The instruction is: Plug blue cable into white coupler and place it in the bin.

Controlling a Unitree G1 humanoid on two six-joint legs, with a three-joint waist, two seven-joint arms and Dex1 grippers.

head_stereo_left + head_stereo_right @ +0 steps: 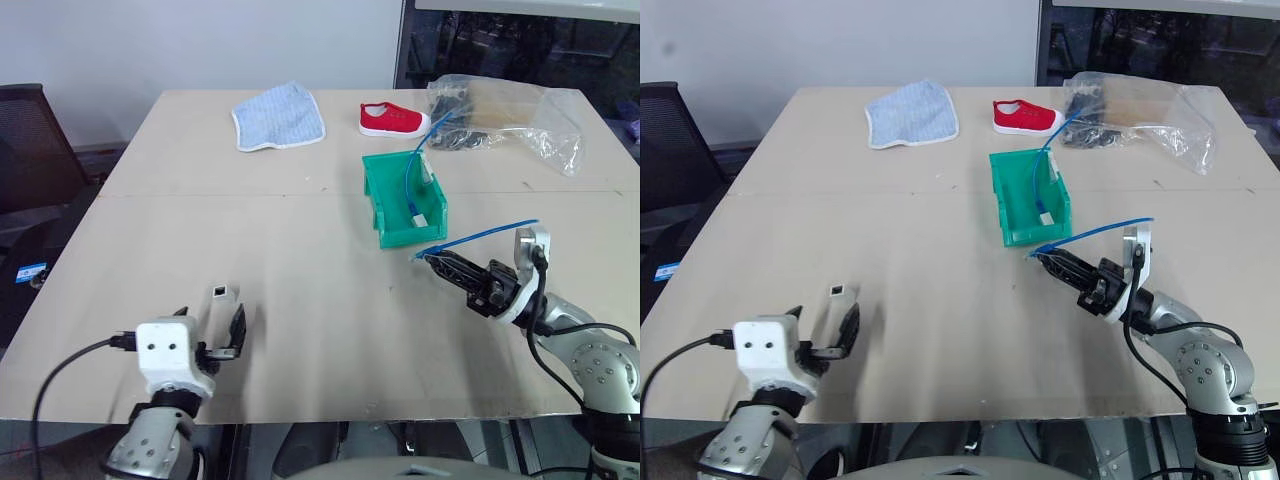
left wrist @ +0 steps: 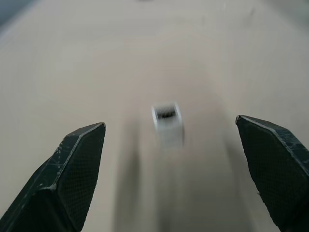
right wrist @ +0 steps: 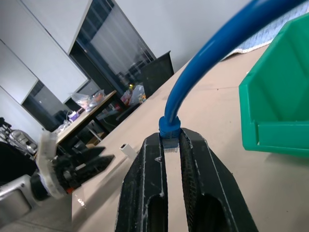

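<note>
The white coupler [image 1: 220, 293] stands on the table near the front left, its dark socket [image 2: 167, 114] facing up. That gripper is open, and the coupler sits just ahead of its spread fingers [image 2: 79, 162]. My right gripper [image 1: 432, 260] is shut on the plug end of the blue cable [image 3: 169, 137], held a little above the table. The rest of the cable [image 1: 490, 235] arcs back over the right wrist. The green bin [image 1: 385, 205] stands just beyond the right gripper, with a second blue cable [image 1: 413, 180] and a white piece in it.
At the far side lie a blue-and-white cloth [image 1: 280, 117], a red shoe [image 1: 393, 119] and a clear plastic bag [image 1: 505, 115] with dark contents. A black chair [image 1: 30, 140] stands off the table's left side. The table's front edge runs just below the left gripper.
</note>
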